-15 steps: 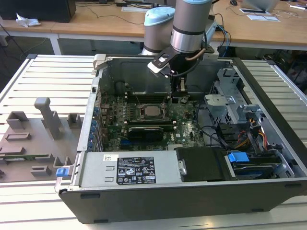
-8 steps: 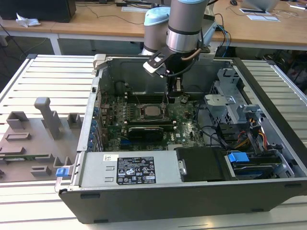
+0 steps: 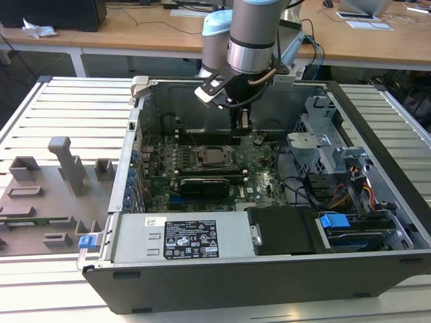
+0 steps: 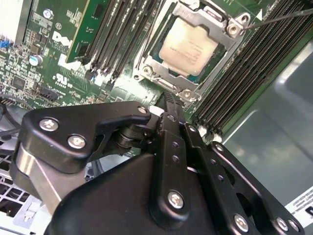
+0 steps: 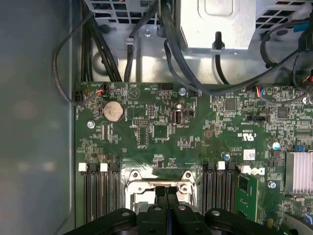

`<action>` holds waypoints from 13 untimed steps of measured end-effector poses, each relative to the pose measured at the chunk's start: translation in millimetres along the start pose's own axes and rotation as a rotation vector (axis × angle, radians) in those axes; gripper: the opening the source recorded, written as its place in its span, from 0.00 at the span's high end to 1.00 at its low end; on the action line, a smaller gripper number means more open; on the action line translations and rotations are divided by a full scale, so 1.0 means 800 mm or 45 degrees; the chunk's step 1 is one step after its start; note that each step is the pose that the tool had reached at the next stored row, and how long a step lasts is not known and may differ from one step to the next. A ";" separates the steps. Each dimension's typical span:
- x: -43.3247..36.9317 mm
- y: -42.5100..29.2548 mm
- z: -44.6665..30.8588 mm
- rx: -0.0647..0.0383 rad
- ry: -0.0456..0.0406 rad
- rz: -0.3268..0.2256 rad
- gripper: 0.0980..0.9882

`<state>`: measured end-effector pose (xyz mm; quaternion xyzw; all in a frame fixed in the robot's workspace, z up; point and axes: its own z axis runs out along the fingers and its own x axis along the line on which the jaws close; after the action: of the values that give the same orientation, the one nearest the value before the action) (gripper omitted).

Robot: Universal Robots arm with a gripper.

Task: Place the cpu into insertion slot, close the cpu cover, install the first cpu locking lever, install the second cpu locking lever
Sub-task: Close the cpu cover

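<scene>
The cpu [image 4: 188, 46] lies in the insertion slot [image 4: 146, 59], its pale silvery top showing through the cut-out of the cpu cover [image 4: 222, 27], which lies flat over it. A thin metal lever rod [image 4: 283, 16] runs out from one corner of the socket, across the memory slots. In the exterior view my gripper [image 3: 241, 128] hangs inside the case, just above the motherboard, off the socket's [image 3: 214, 157] far corner on the exterior view's right. Both wrist views show the gripper [image 4: 168, 102] [image 5: 167, 190] shut with nothing in it, its tips near the socket's edge [image 5: 133, 177].
Long black memory slots [image 4: 244, 83] flank the socket on both sides. A black card [image 3: 205, 183] lies in front of it, a power supply [image 3: 182, 239] along the case's front. A drive cage [image 3: 323, 145] with cables is on the exterior view's right, a grey fixture plate [image 3: 47, 195] outside on its left.
</scene>
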<state>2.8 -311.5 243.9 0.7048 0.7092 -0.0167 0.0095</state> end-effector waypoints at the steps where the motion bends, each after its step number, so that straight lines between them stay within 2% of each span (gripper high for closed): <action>1: 0.000 -0.0033 0.0001 0.000 0.000 0.000 0.99; 13: 0.000 -0.0297 0.0006 0.000 0.000 0.000 0.99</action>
<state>-21.0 -311.5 243.6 0.7048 0.7091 -0.0167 0.0095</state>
